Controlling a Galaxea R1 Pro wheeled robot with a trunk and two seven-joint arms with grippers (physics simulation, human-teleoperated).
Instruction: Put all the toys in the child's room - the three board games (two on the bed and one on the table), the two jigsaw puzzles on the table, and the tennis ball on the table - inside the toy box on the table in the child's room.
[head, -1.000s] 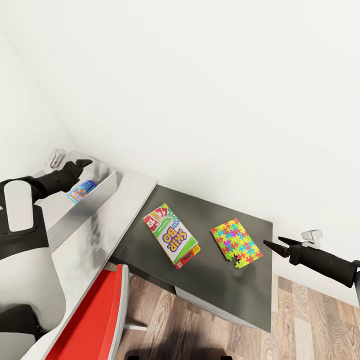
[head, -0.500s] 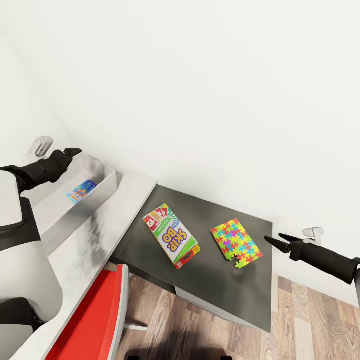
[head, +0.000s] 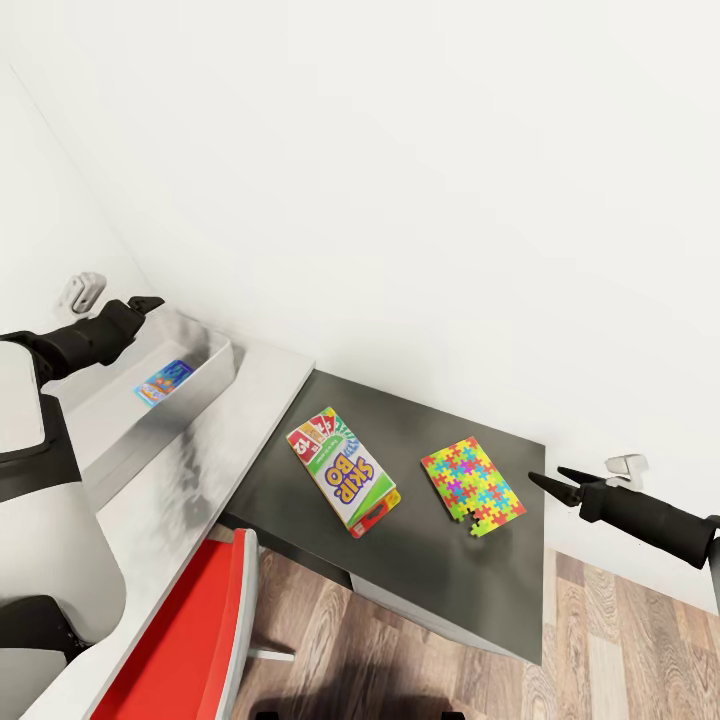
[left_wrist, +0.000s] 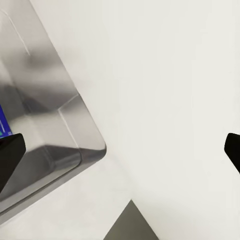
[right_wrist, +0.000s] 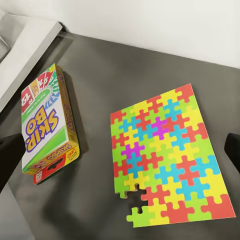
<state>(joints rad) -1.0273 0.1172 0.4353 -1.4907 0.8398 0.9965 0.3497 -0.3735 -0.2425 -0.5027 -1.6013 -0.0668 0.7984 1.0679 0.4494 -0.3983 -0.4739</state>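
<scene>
Black left gripper (head: 148, 303) unmoved, jaws apart

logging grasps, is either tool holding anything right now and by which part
Nothing is held. The left tool is open above the toy box; the right tool is open beside the jigsaw puzzle.

White trunk (head: 45, 520), black arms, pointed black fingers (head: 545, 487)
</scene>
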